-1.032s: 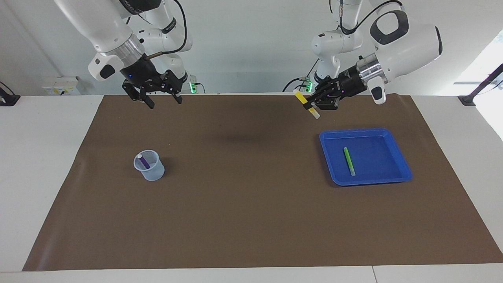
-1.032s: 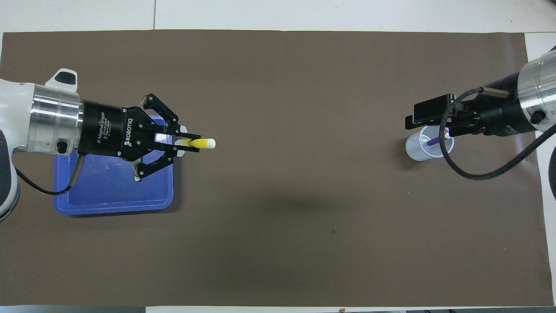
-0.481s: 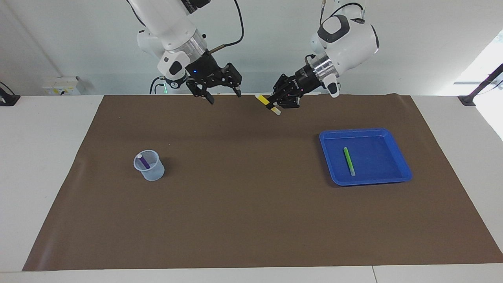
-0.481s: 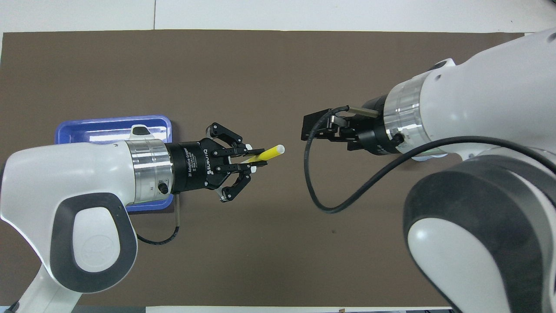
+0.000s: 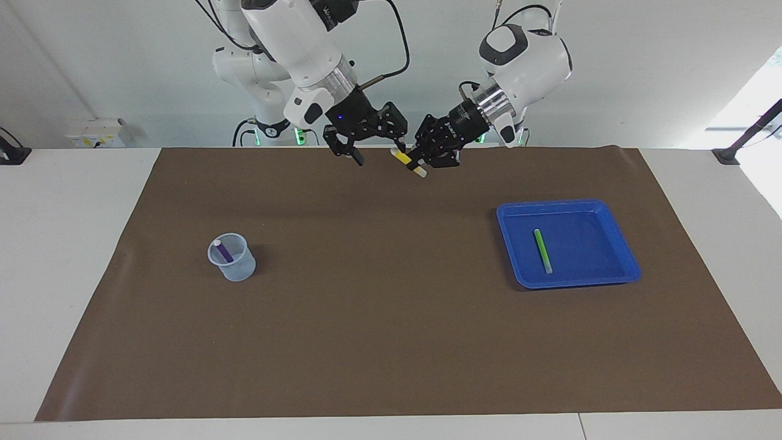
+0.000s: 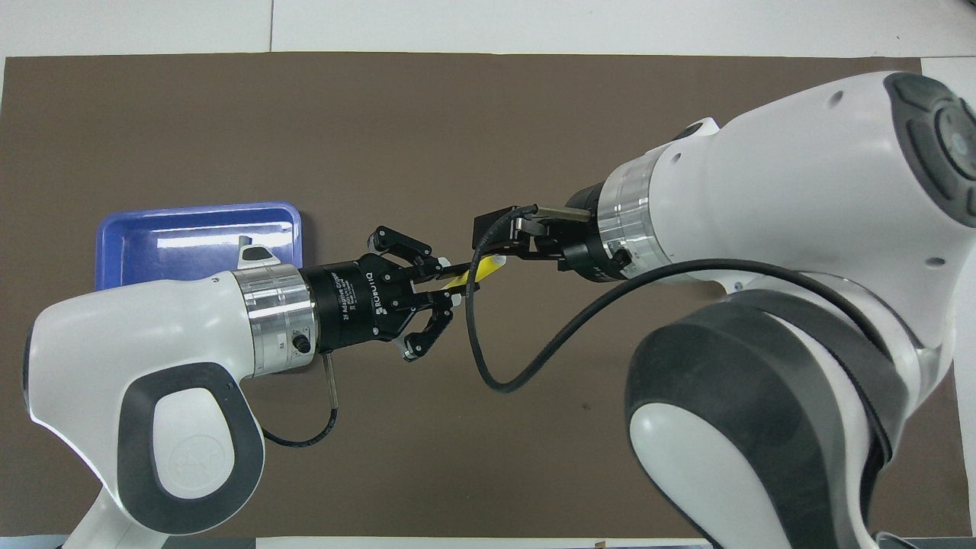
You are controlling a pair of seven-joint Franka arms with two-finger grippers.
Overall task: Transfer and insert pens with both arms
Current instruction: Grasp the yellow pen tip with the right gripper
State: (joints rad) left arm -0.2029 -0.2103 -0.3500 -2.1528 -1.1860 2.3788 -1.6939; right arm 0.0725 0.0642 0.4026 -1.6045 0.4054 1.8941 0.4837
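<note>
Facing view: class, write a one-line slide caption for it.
Left pincer holds the yellow pen out to the open right pincer above the brown mat.

Your facing camera looks down from high across the table (image 5: pixel 73 256) toward the robots; your overhead one looks steeply down, closer. Both share the brown mat (image 5: pixel 391 342).

A brown mat (image 5: pixel 391 342) is spread below; blue tray (image 5: pixel 617 272) and clear cup (image 5: pixel 241 269) are set well apart.
</note>
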